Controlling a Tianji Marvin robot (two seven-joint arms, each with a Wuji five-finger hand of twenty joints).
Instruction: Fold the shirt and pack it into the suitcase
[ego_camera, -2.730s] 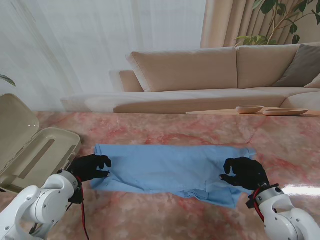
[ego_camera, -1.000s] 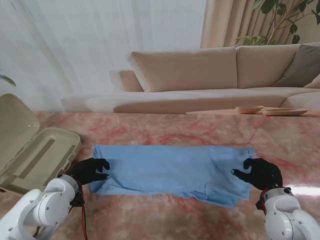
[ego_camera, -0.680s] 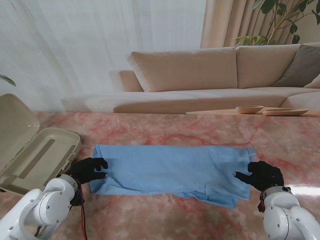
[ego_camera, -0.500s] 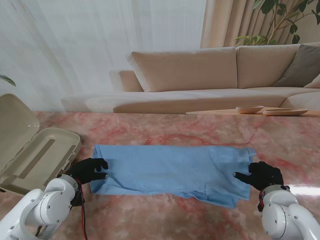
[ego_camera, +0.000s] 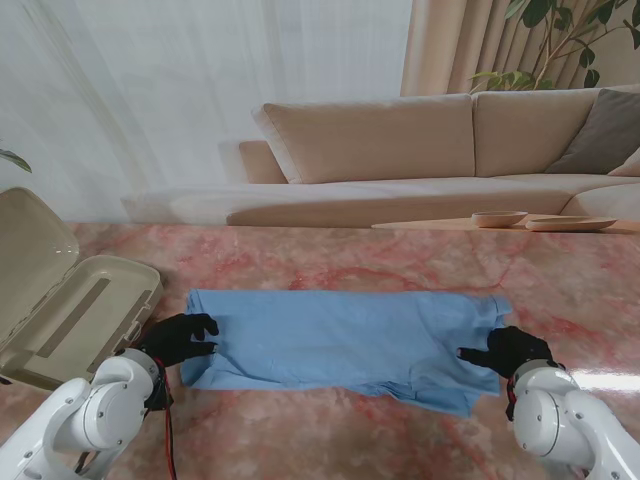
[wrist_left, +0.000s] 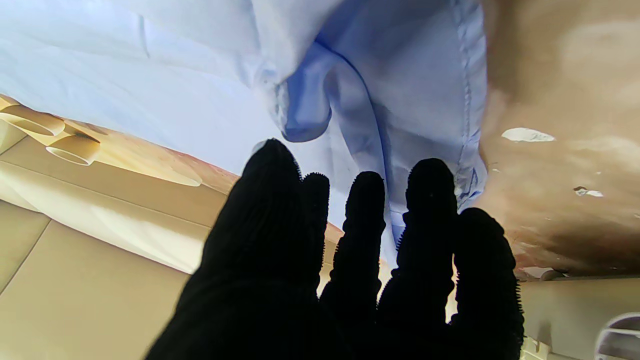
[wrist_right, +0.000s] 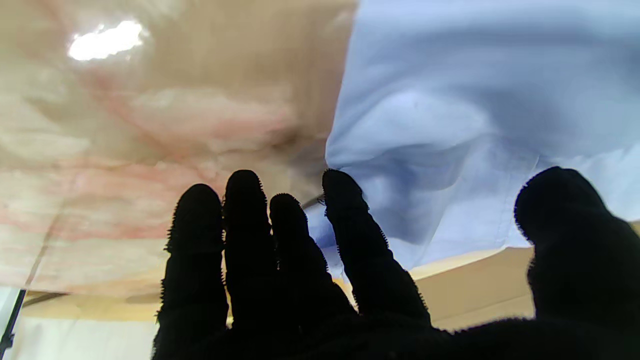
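On our desk (ego_camera: 330, 265) the suitcase (ego_camera: 70, 310) lies open at far left, beside the flat shirt (ego_camera: 340, 338). Our left hand (ego_camera: 178, 338) and right hand (ego_camera: 510, 350) rest at its ends, fingers (wrist_left: 367, 210) spread, gripping nothing.

A pink-and-cream marbled desk (ego_camera: 350, 265) carries a light blue shirt (ego_camera: 340, 340), spread flat as a wide band across its near middle. At the desk's left edge sits an open beige suitcase (ego_camera: 70, 310), lid raised, just beside the shirt.
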